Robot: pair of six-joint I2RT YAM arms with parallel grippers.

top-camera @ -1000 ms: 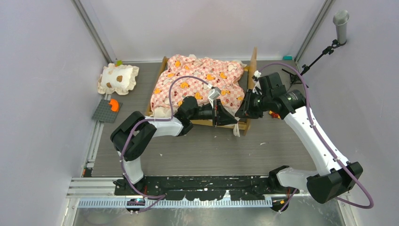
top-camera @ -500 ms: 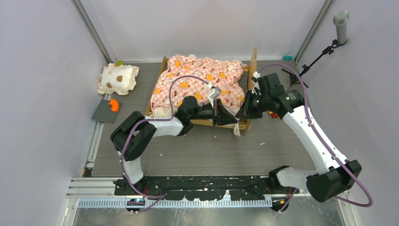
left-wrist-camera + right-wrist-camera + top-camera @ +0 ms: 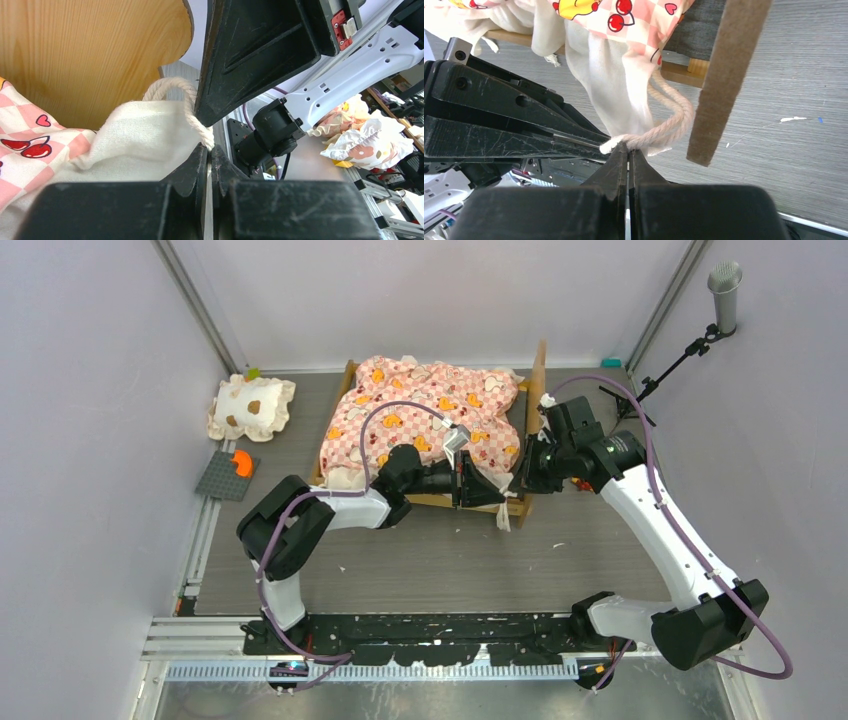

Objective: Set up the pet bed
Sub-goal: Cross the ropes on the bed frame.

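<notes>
The pet bed (image 3: 428, 415) stands at the back middle, its pink checkered mattress (image 3: 400, 410) bunched over the light-wood frame, with the headboard (image 3: 540, 370) on the right. Both grippers meet at the bed's near right corner. A cream rope (image 3: 676, 120) hangs from the mattress's white corner cloth (image 3: 614, 85) beside the headboard's edge (image 3: 724, 75). My right gripper (image 3: 628, 146) is shut on that rope. My left gripper (image 3: 208, 146) is shut on the rope (image 3: 172, 87) too, close against the right gripper's black finger (image 3: 260, 45). From above, the left gripper (image 3: 503, 495) and right gripper (image 3: 520, 483) almost touch.
A cream pillow with brown spots (image 3: 252, 407) lies at the back left, a small green thing (image 3: 253, 372) behind it. A grey plate (image 3: 222, 480) with an orange piece (image 3: 241, 463) sits near the left wall. A microphone stand (image 3: 722, 300) is at the back right.
My right gripper has shut on the rope and drawn slightly to the right. The left arm has stayed in place.
</notes>
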